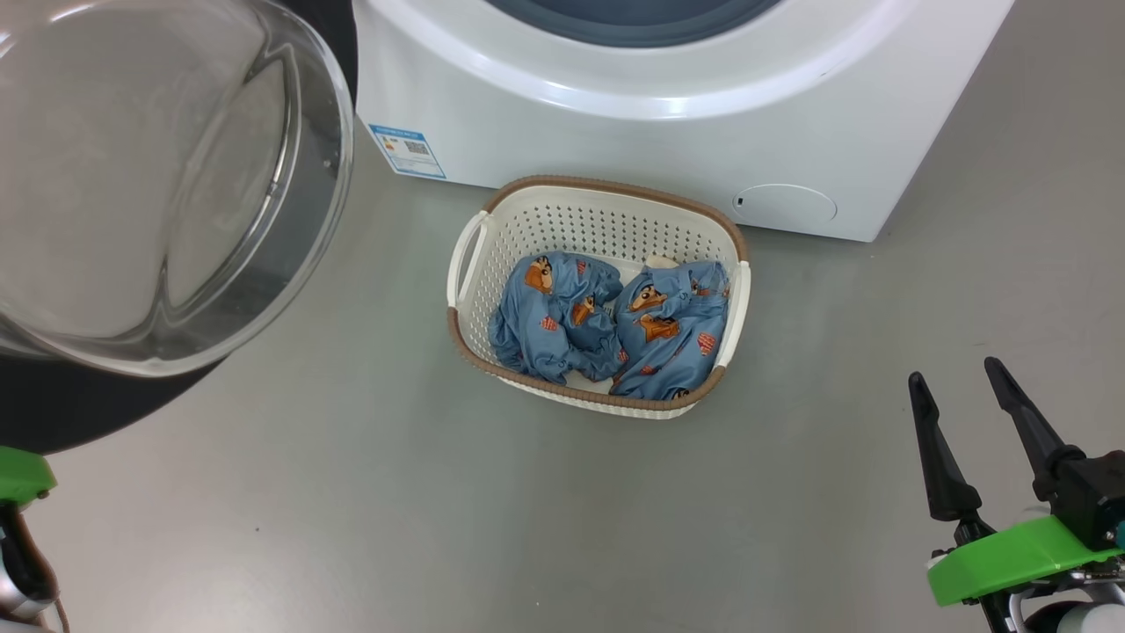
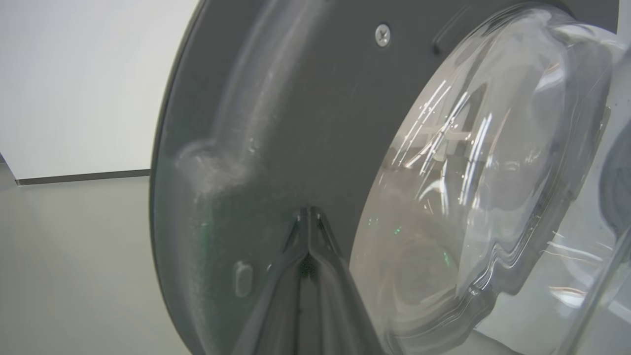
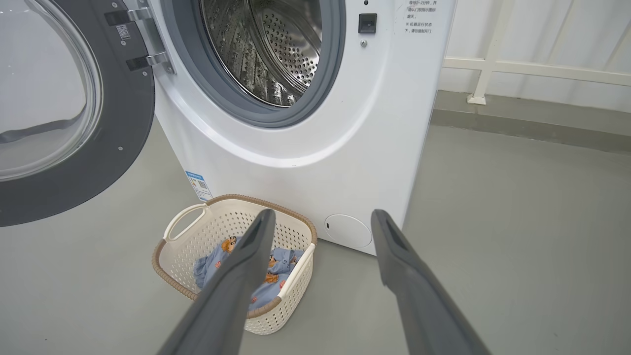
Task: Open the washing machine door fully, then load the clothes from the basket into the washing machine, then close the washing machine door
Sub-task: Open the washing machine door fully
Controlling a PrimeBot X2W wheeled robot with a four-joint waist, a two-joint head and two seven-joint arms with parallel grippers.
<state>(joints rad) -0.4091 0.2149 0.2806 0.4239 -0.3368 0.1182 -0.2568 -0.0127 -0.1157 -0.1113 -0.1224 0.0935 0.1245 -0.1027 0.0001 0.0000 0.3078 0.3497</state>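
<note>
If the door (image 1: 176, 176) at ten o'clock swings back when the pinched, empty left gripper (image 2: 309, 213) withdraws, the spread, empty right gripper (image 1: 954, 369) may hit it reaching the clothes (image 1: 668, 338).

Glossy glass door (image 1: 158, 176), perforated steel drum (image 3: 276, 49), matt plastic basket (image 1: 598, 224).

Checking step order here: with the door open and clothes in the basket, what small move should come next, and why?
Probably swing the right tool left and down over the basket. The door looks wide open, the clothes lie bundled in the basket, and that tool is open over the floor to the basket's right.
</note>
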